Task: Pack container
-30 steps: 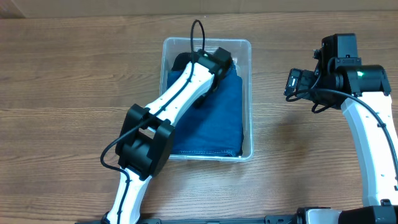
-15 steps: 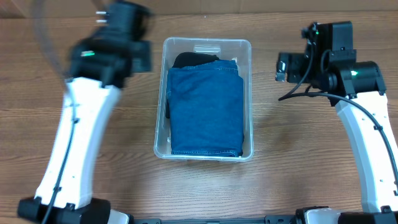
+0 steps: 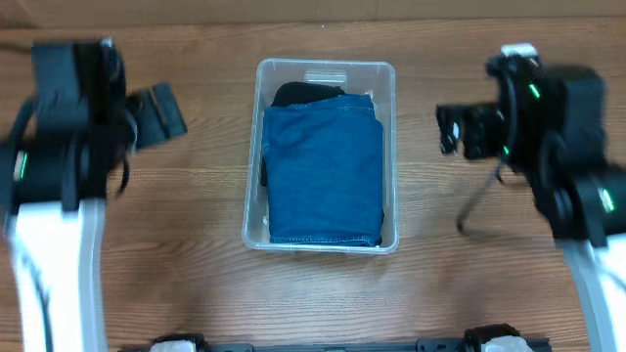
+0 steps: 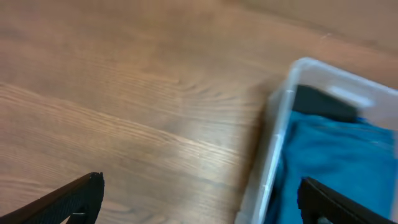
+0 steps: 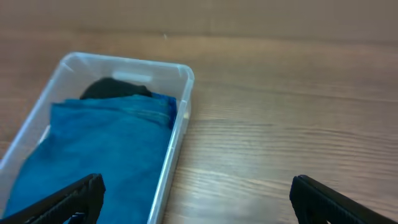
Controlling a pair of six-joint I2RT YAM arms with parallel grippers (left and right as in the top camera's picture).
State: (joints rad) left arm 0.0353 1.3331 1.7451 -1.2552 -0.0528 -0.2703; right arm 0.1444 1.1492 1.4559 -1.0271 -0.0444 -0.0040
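Pulling back, left gripper, jaws apart, has left container for bench left edge; right gripper, also apart, hangs near right edge. Container sits mid-bench, folded denim over black cloth inside, now uncovered.

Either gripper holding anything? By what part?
Nothing held. Left gripper and right gripper are both open and empty, either side of the container.

container centre | cloth in container | left end effector left | right end effector right
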